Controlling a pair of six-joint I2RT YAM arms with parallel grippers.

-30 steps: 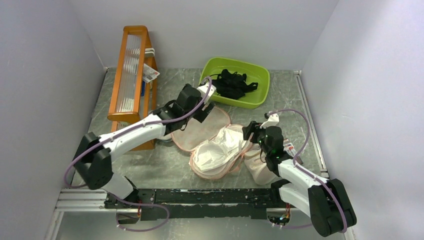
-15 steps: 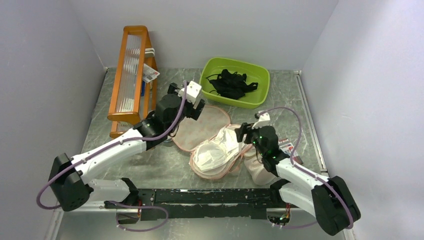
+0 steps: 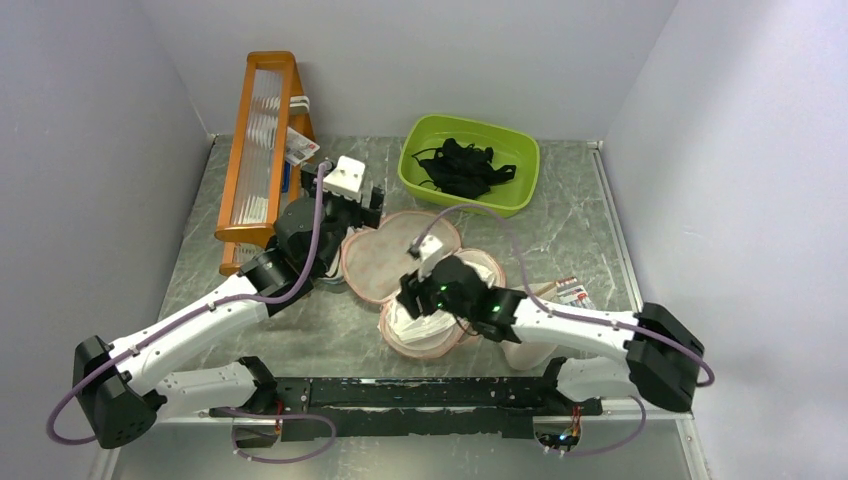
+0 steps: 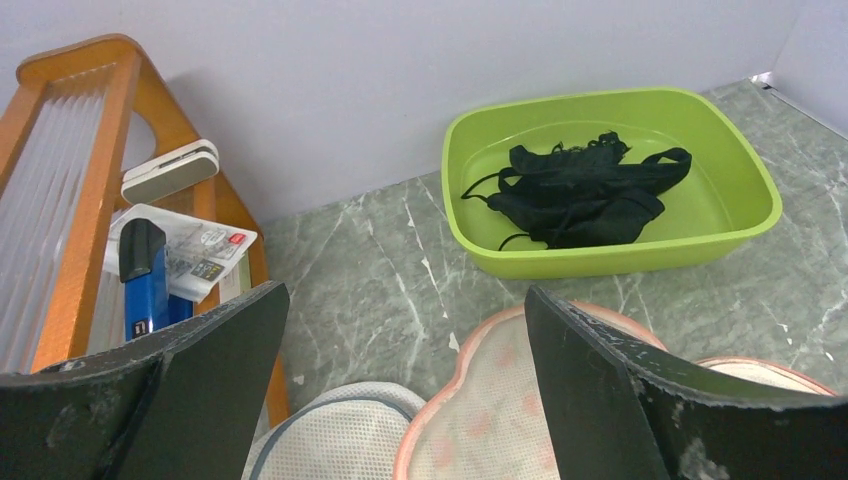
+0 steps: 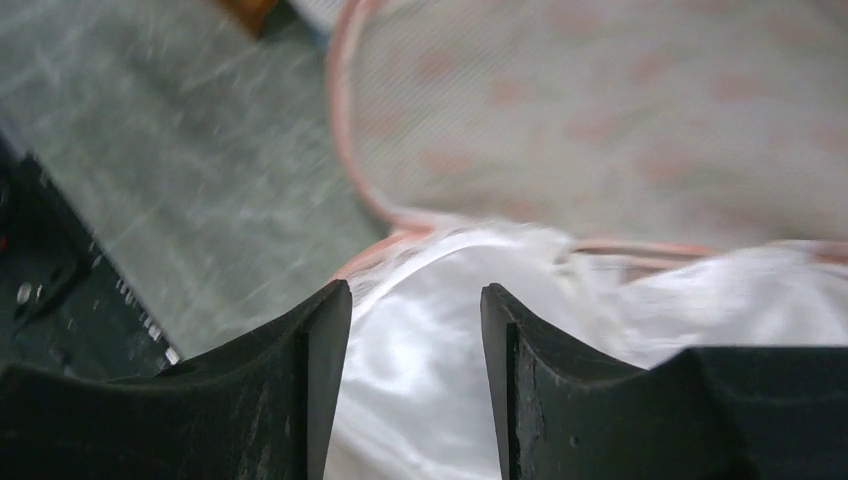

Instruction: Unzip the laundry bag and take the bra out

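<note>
The laundry bag [image 3: 395,262] lies unzipped, its near lobe largely hidden under the right arm. The bra [image 5: 430,390] sits in that lobe, blurred and only partly visible. The right gripper [image 5: 415,292] hangs just above it, jaws parted, clamping nothing visible. The left gripper [image 4: 405,300], spread wide and empty, hovers at the bag's far edge.

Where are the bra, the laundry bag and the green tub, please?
bra [image 5: 590,320], right wrist view, its white middle fabric.
laundry bag [image 3: 390,265], top view, its printed far flap.
green tub [image 4: 610,260], left wrist view, its near wall.
</note>
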